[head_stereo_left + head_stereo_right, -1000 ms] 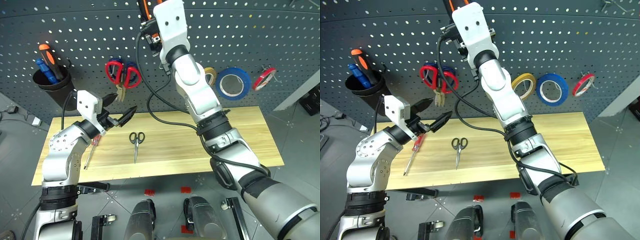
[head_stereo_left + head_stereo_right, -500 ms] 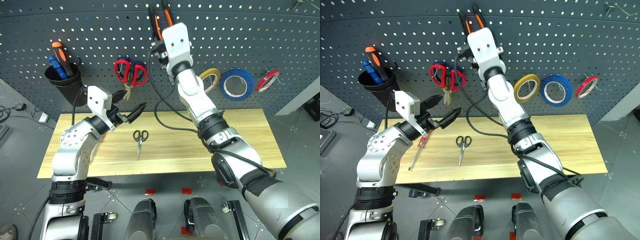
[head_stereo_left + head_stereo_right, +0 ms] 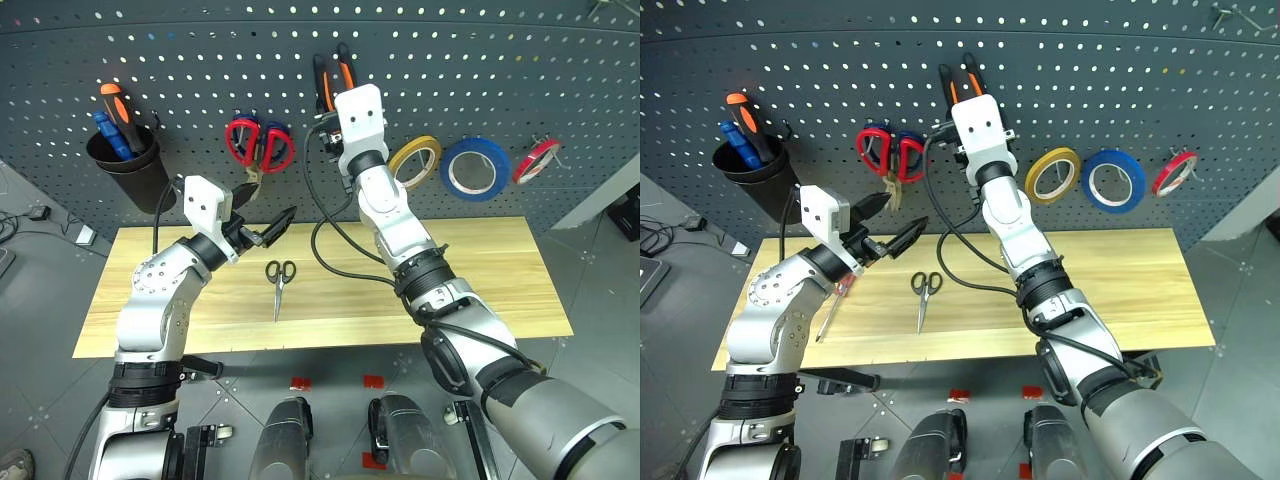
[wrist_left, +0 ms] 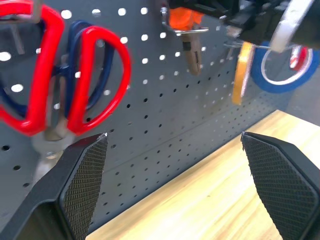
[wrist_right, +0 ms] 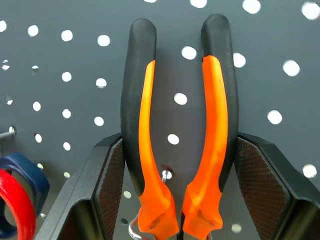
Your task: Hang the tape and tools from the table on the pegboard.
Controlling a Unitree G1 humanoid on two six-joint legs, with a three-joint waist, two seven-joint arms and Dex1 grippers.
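Note:
My right gripper (image 5: 177, 147) is shut on the pliers (image 5: 177, 125), one pad on each orange-and-black handle. They are held handles up against the pegboard (image 3: 500, 60), and a thin metal hook (image 5: 164, 175) shows between the handles near their base. My left gripper (image 3: 270, 203) is open and holds nothing, above the left part of the table (image 3: 480, 270). The black-handled scissors (image 3: 279, 275) lie on the table near its middle. The red-handled screwdriver (image 3: 827, 318) lies partly hidden under my left arm. The blue tape (image 3: 472, 168) hangs on the pegboard to the right.
On the pegboard, a yellow roll (image 3: 415, 160) and a thin red roll (image 3: 537, 160) flank the blue tape. Larger red-handled scissors (image 3: 258, 145) hang left of the pliers. A black cup (image 3: 125, 165) with orange and blue screwdrivers hangs at the far left.
The camera has shifted. My right gripper has come down the pegboard with the pliers, to a level just above the red scissors. My left gripper has stayed open and has hardly moved.

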